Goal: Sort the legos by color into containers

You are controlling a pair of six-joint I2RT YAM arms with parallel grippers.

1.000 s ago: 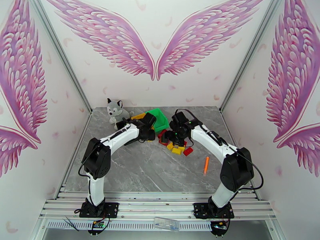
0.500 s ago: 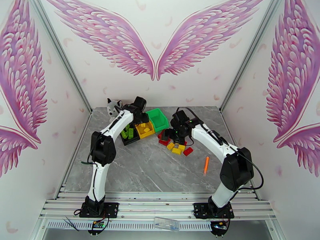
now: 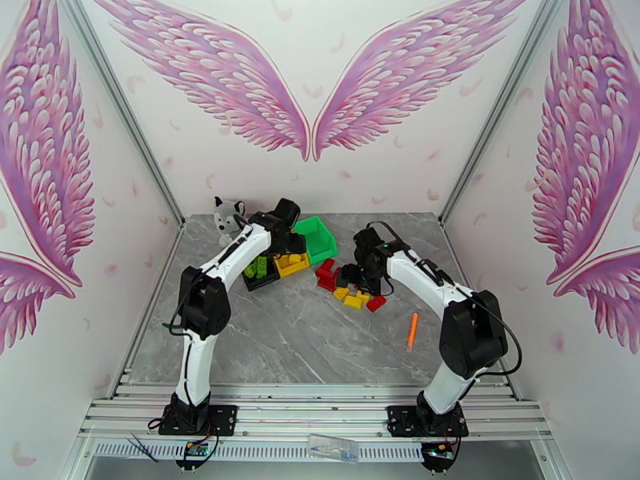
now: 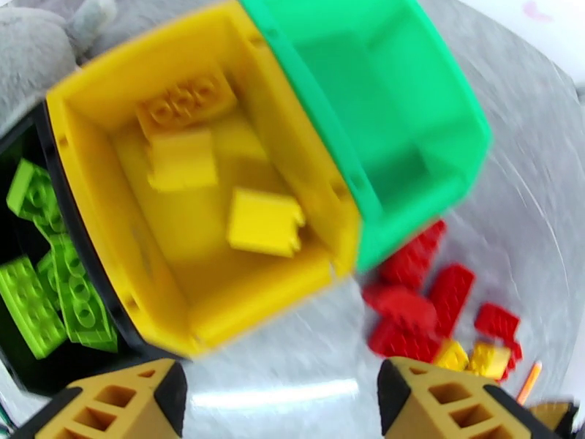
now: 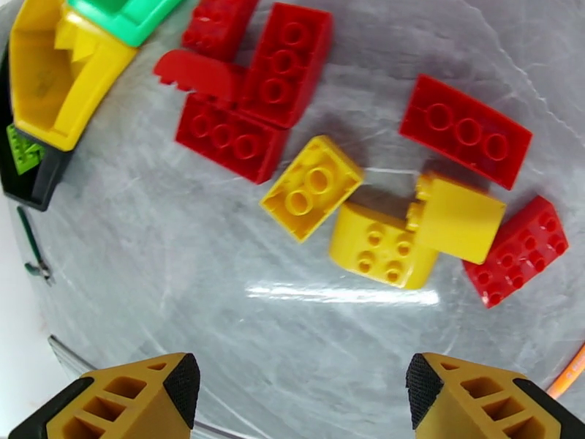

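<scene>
Bins: three joined in a row at the back of the table (image 3: 280,338), black on the left, yellow in the middle, green on the right.
Black bin (image 4: 29,371): holds light green bricks (image 4: 51,287), several studded plates lying in a loose heap.
Yellow bin (image 4: 241,320): holds binned yellows (image 4: 265,222), at least three, one underside up near the far wall, the picture smeared by blur.
Green bin (image 4: 431,133): its bare floor and walls are in view.
Red bricks (image 5: 289,64): six on the table just right of the green bin, four bunched and touching, two apart on the far side of the yellows.
Loose yellows (image 5: 312,186): three on the table among the reds, one square with four studs, the other two on either side of it.
Left gripper (image 4: 281,393): hangs above the yellow bin, fingers spread wide, nothing between them, touching nothing.
Right gripper (image 5: 301,393): hangs above the loose pile, fingers spread wide, nothing held, clear of the bricks.
Husky (image 3: 229,218): sits at the back left, just behind the black bin.
Stick (image 3: 412,330): thin, orange, lying on the table well right of the pile.
</scene>
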